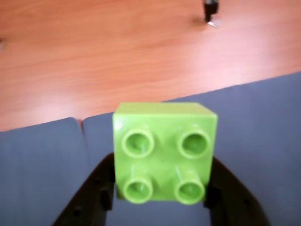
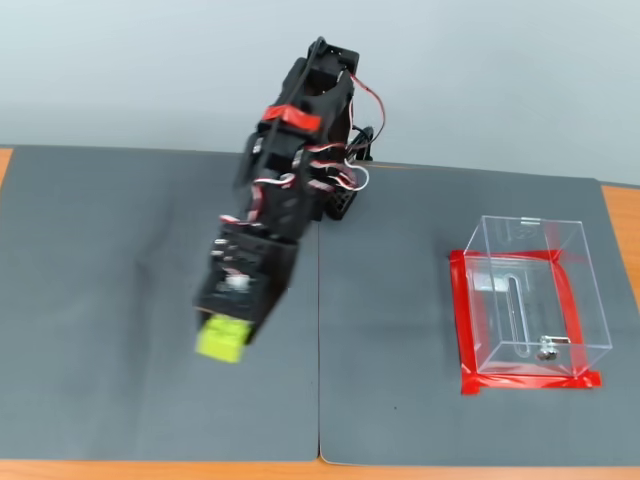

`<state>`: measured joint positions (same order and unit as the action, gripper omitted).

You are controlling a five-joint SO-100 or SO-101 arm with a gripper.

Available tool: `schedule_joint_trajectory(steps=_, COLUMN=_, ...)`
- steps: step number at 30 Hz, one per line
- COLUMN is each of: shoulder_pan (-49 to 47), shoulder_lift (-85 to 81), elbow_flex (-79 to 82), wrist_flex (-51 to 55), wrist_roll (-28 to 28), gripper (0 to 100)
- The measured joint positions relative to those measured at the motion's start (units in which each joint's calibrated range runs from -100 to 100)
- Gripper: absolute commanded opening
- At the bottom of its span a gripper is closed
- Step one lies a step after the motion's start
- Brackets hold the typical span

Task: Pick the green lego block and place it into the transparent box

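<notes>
The green lego block (image 1: 163, 153) is a lime brick with four round studs and fills the middle of the wrist view. My gripper (image 1: 160, 195) is shut on it, one black finger at each side. In the fixed view the block (image 2: 222, 340) hangs at the tip of the black arm, lifted above the left grey mat. The gripper (image 2: 226, 335) points down and forward there. The transparent box (image 2: 525, 300) stands on the right mat inside a red tape frame, well to the right of the gripper. It is empty apart from a slot and a small metal fitting on its bottom.
Two dark grey mats (image 2: 420, 400) cover the wooden table (image 1: 117, 52), with a seam between them. The arm's base (image 2: 335, 195) stands at the back centre. A small dark object (image 1: 210, 12) lies on the wood at the top of the wrist view.
</notes>
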<state>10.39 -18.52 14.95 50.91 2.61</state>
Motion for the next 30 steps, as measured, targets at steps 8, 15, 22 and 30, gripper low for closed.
schedule_joint_trajectory(steps=8, shoulder_pan=-14.89, shoulder_lift=-4.25, elbow_flex=-0.36, wrist_flex=7.03, wrist_roll=0.29, gripper=4)
schedule_joint_trajectory(steps=15, shoulder_pan=-31.83, shoulder_lift=-4.59, elbow_flex=-0.45, wrist_flex=7.11, wrist_roll=0.15, gripper=4)
schedule_joint_trajectory(steps=22, shoulder_pan=-44.07, shoulder_lift=-4.59, elbow_flex=-0.54, wrist_flex=7.11, wrist_roll=0.15, gripper=4)
schedule_joint_trajectory(steps=30, shoulder_pan=-52.47, shoulder_lift=-4.59, elbow_flex=-0.54, wrist_flex=7.11, wrist_roll=0.1, gripper=4)
